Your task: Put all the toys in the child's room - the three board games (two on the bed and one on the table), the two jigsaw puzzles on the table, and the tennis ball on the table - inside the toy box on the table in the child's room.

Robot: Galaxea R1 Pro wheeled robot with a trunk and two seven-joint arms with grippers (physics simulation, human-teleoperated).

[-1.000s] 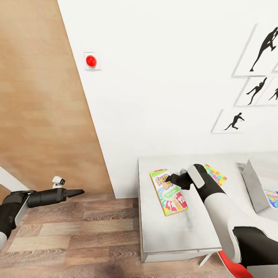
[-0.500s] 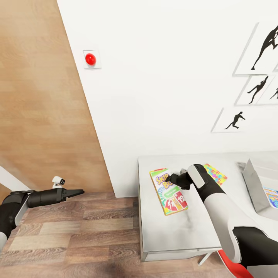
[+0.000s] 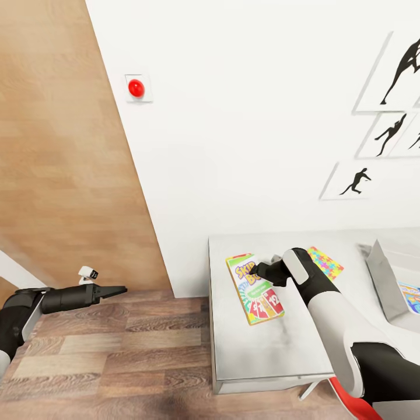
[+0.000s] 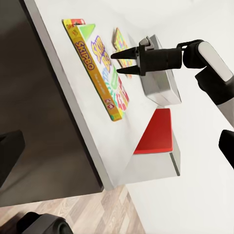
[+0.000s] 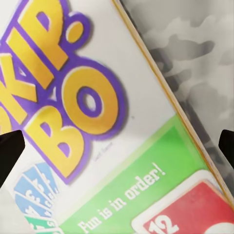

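The green SKIP BO board game (image 3: 254,289) lies flat on the table (image 3: 274,350) near its left end. My right gripper (image 3: 261,272) hovers just over the box's upper half, open, with nothing between its fingers. Up close, the box lid (image 5: 97,112) spans the gap of my right gripper (image 5: 117,146); its fingertips (image 5: 9,152) stand wide apart. From the side, the right gripper (image 4: 122,63) points down at the box (image 4: 100,68). A jigsaw puzzle (image 3: 325,263) lies behind my right wrist. The toy box (image 3: 380,279) at the right holds a light blue board game (image 3: 410,297). My left gripper (image 3: 119,289) hangs open over the floor.
A brown wooden door (image 3: 64,146) fills the left; a red button (image 3: 136,88) sits on the white wall. Baseball silhouette prints (image 3: 388,131) hang at the right. A red chair seat (image 3: 350,402) shows under my right arm by the table's near edge. Wood-plank floor (image 3: 116,356) lies left of the table.
The whole view has shifted slightly, so the camera moved. Both arms and the box stay almost where they were.
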